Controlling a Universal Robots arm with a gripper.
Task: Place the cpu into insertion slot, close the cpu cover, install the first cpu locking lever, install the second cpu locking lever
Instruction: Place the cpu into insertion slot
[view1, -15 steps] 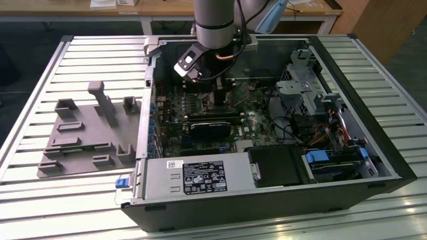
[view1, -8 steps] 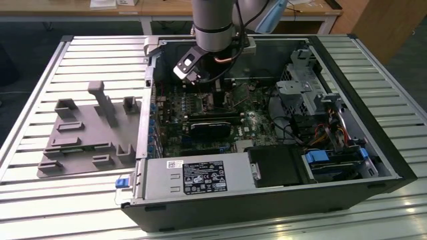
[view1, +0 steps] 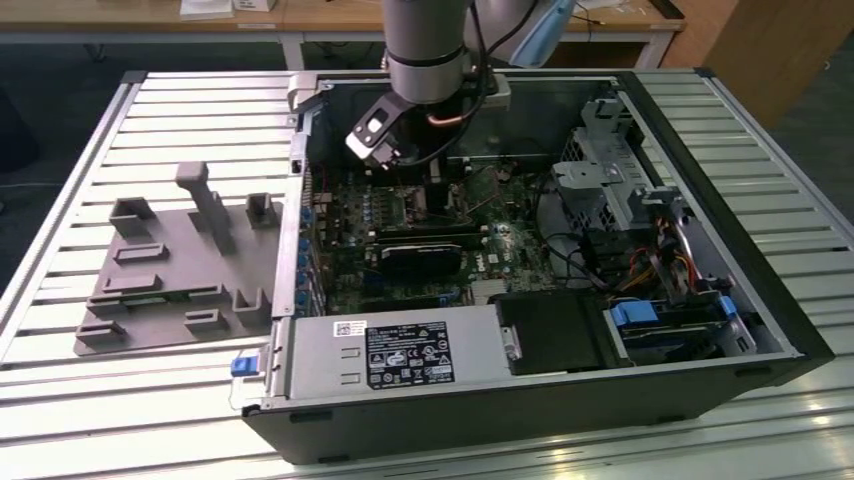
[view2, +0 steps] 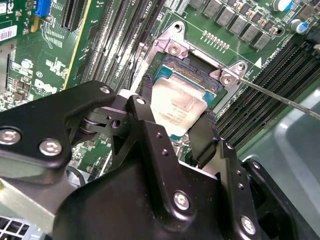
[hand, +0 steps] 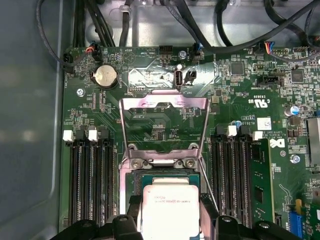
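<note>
Gripper clasps faintly printed cpu over socket, cpu cover raised.

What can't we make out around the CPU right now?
- Whether the cpu is fully seated: second wrist view, the gripper body covers its near edge and the fingers cover its sides.
- Far end of the locking lever: second wrist view, cut off by the picture edge.
- The cpu in the exterior view: blocked by the arm.

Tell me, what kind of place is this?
Probably a robot workshop or lab: an open computer case sits on a slatted metal table, a robot arm reaches into it with the cpu in its gripper, and wooden desks stand behind.
</note>
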